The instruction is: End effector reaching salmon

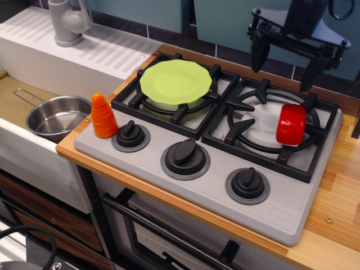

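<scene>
The salmon (291,124) is a small glossy red block lying on the right burner grate of the toy stove (219,140). My black gripper (284,70) hangs above and behind it, over the back of the right burner. Its two long fingers (259,53) point down, spread wide apart and empty. The right finger ends a little above and behind the salmon, not touching it.
A light green plate (175,81) sits on the left burner. An orange ridged cone (103,116) stands at the stove's front left corner. A steel pot (56,116) lies in the sink on the left, with a grey tap (68,21) behind. Three black knobs line the stove front.
</scene>
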Motion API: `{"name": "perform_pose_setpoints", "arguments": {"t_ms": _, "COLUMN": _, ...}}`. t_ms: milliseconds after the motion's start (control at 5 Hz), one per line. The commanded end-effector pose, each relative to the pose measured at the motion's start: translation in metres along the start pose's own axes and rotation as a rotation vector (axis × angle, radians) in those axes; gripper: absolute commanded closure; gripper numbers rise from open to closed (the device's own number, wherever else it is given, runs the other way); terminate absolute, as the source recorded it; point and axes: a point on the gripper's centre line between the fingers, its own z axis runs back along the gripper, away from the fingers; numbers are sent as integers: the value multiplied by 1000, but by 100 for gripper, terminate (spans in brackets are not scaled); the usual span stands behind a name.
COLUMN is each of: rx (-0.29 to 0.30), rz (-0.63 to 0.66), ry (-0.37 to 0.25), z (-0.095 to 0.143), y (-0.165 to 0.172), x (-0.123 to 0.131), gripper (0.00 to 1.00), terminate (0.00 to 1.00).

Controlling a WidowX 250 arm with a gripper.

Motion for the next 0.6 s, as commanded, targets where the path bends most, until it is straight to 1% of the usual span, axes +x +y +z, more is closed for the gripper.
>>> {"name": "perform_pose_setpoints", "arguments": {"t_ms": 0, "rx": -29, "rz": 9, "ry": -99, "z": 29, "y": -12, "x": 5, "gripper": 0, "terminate": 0}}
{"name": "perform_pose_setpoints", "arguments": {"t_ms": 200, "rx": -30, "rz": 12, "ry": -108, "z": 29, "y": -20, "x": 1, "gripper": 0, "terminate": 0}}
{"name": "perform_pose_setpoints", "arguments": {"t_ms": 400, "rx": -22, "rz": 10, "ry": -102, "z": 30, "y": -23, "x": -1, "gripper": 0, "terminate": 0}}
